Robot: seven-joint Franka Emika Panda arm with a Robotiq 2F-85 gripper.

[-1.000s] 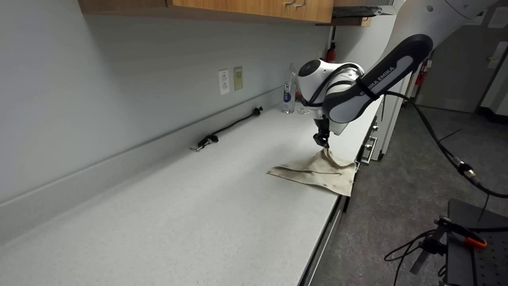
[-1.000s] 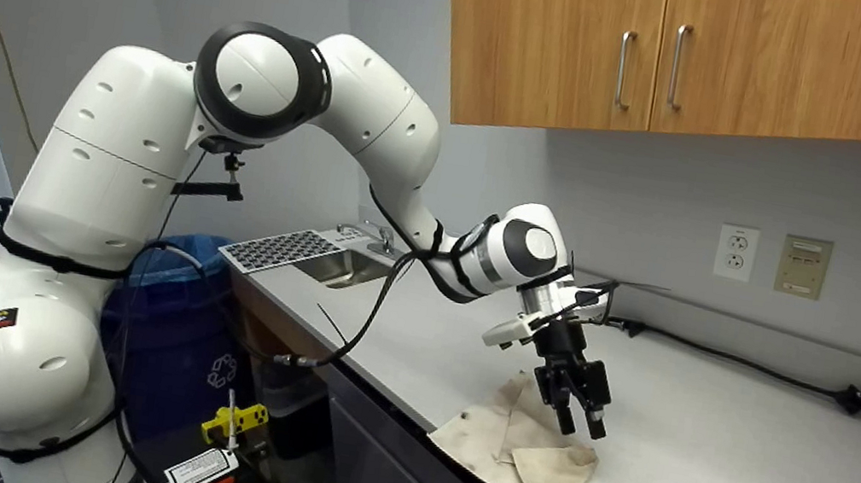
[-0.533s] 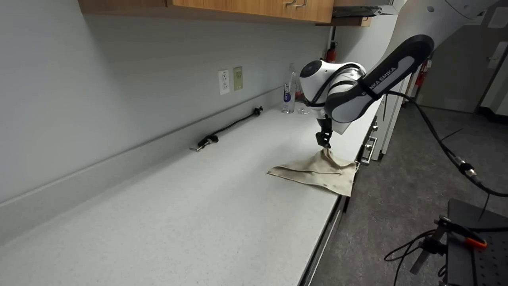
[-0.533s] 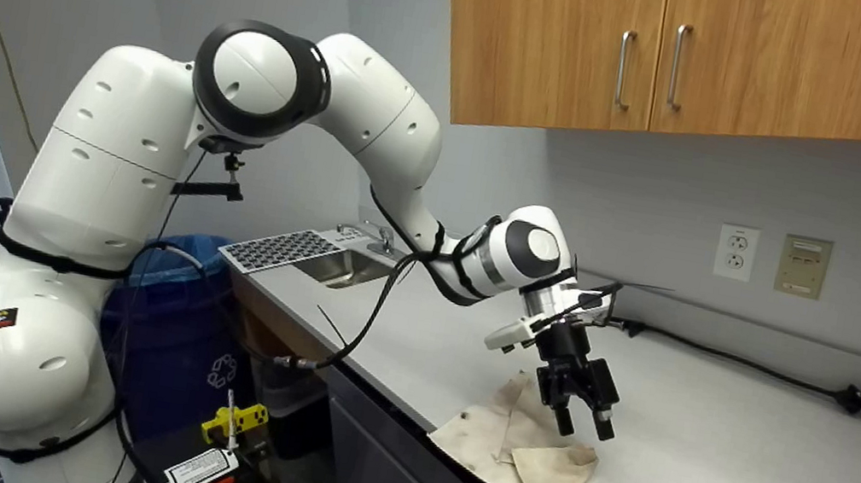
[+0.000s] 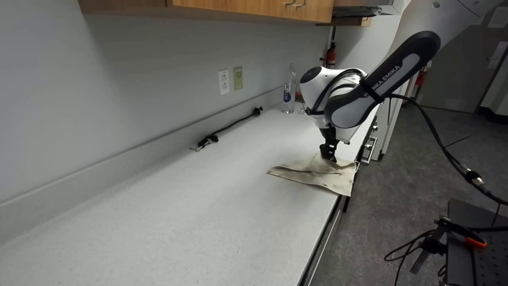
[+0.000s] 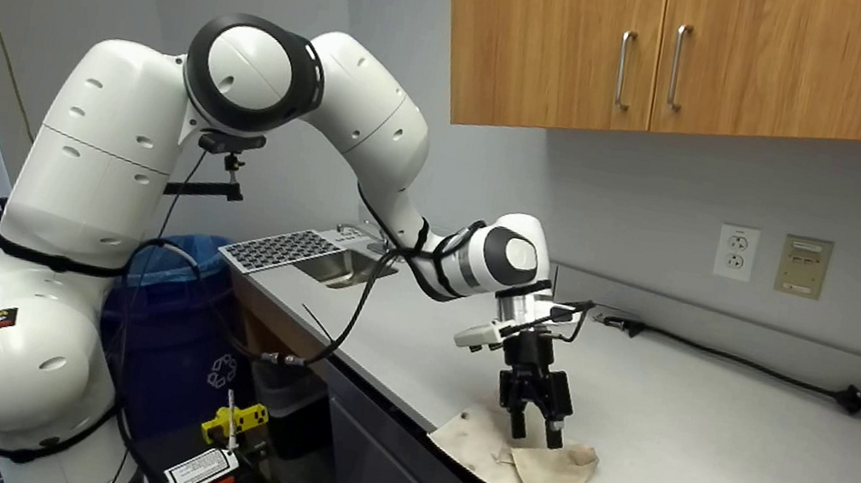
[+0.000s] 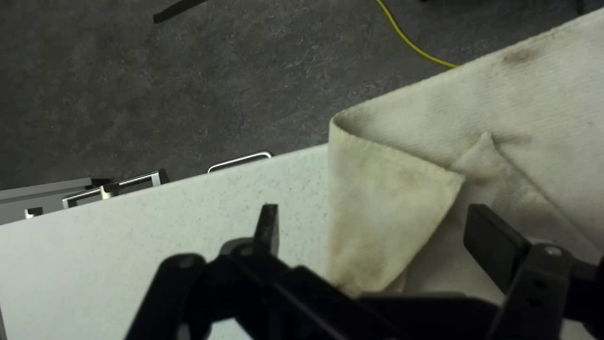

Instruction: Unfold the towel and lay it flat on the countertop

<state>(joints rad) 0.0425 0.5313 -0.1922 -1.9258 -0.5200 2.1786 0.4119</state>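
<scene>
Lowered since a moment ago, the claw (image 6: 536, 438) is spread wide; the towel (image 6: 503, 465), partly folded, is seen beneath it on the countertop (image 6: 747, 482); contact cannot be told.

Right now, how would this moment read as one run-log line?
hand: open, at towel, contact unclear | towel: partly folded over | countertop: bears towel, which overhangs its front | task: not yet flat
</scene>
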